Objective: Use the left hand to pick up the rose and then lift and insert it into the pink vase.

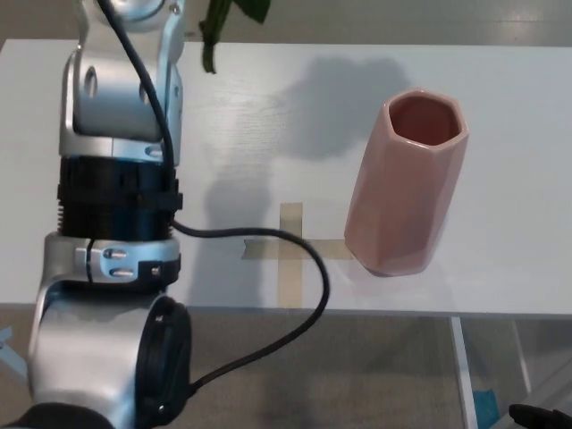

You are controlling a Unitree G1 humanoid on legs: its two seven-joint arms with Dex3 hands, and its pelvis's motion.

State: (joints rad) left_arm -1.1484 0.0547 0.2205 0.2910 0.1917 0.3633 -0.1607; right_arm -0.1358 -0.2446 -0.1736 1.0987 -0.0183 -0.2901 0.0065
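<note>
The pink faceted vase (407,183) stands upright on the white table (500,107), right of centre, its mouth open and empty. Of the rose only green leaves (223,22) show at the top edge; the blooms are out of the picture. My left forearm (116,170), silver and black, rises steeply along the left side, and its hand is above the top edge, out of sight. A shadow (344,98) lies on the table just left of the vase's mouth. Only a black tip of my right gripper shows, at the bottom right corner.
A cross of tan tape (288,250) is stuck on the table just left of the vase's base. A black cable (304,295) loops from my left arm over the table's front edge. Floor and table legs show below.
</note>
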